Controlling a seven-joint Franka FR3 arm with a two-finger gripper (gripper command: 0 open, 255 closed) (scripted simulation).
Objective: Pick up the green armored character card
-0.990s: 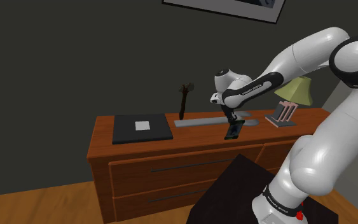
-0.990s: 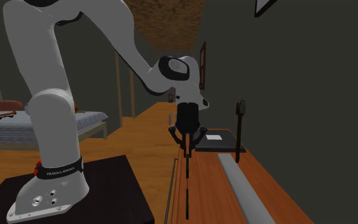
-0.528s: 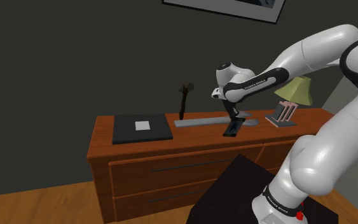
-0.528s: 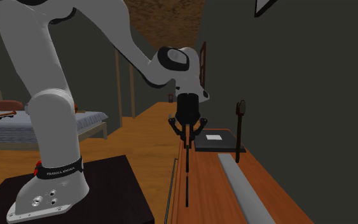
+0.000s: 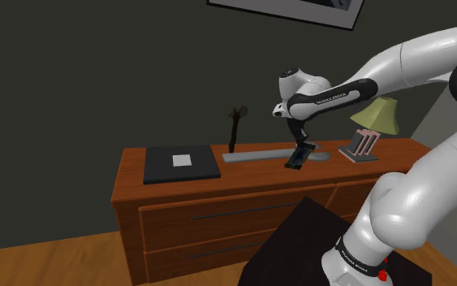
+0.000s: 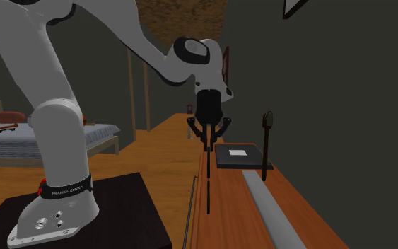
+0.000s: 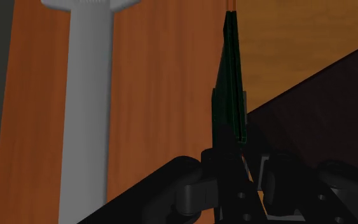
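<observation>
The card (image 5: 298, 156) is a thin dark slab with a green edge, hanging tilted just above the wooden dresser top (image 5: 243, 172). My gripper (image 5: 302, 145) is shut on its upper end. In the second exterior view the card (image 6: 208, 180) shows edge-on as a thin dark line hanging from the gripper (image 6: 208, 140). The wrist view has the card (image 7: 232, 95) edge-on, clasped where the black fingers (image 7: 208, 167) meet, with the dresser top (image 7: 152, 89) below it.
On the dresser lie a long grey bar (image 5: 271, 156) and a flat black slab with a white label (image 5: 181, 164). A dark upright figure (image 5: 235, 128) stands at the back, a lamp (image 5: 377, 115) and a small rack (image 5: 361, 147) at the right. My dark stand (image 5: 299, 244) is in front.
The gripper has risen and moved slightly toward the lamp, carrying the card with it. The card's lower end now hangs higher over the dresser top.
</observation>
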